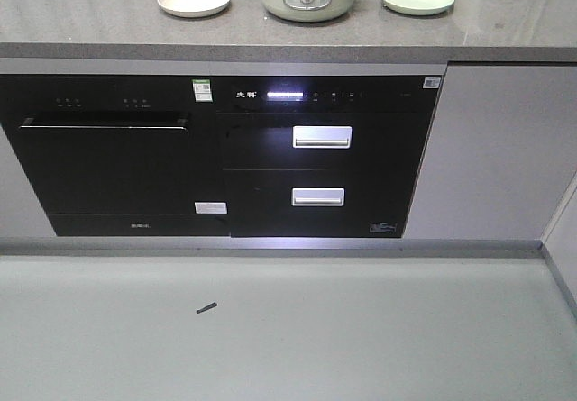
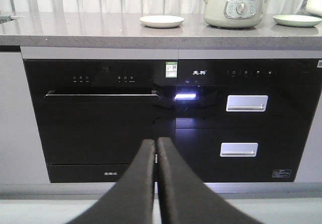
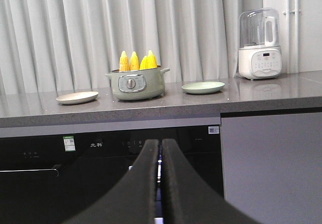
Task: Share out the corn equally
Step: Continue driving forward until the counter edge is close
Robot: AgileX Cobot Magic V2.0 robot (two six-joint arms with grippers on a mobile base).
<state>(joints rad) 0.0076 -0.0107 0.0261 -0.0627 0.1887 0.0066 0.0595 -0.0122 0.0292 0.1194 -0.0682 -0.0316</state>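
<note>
Nearest in, the left gripper (image 2: 156,144) sat with its two dark fingers pressed flat together, nothing between them. Same story for the right gripper (image 3: 160,144): fingers closed tip to tip, holding nothing. Both hung low, below the level of the pot (image 3: 136,85) and well short of it, facing the black oven (image 2: 100,118) fronts under the counter (image 3: 251,98).

Up on that counter, the cream plate (image 3: 77,97) lay to the left of the pot and the green plate (image 3: 203,87) to its right, both bare. And there was the corn (image 3: 136,61): four cobs standing on end inside the pot, tips up, packed close against each other. Farther right of the pot stood a blender (image 3: 259,45), with the curtain (image 3: 50,32) behind everything.

So nothing had been shared out yet, and the trouble looked easy to find. The arms had to rise past the counter's front edge, and a shallow climb could clip it. The cobs were crowded, so fingers closing on one could wedge a neighbour and drag it out too. They were tapered and round; a grip near the tip might slide off. A cob laid on a shallow plate could roll over the rim.
</note>
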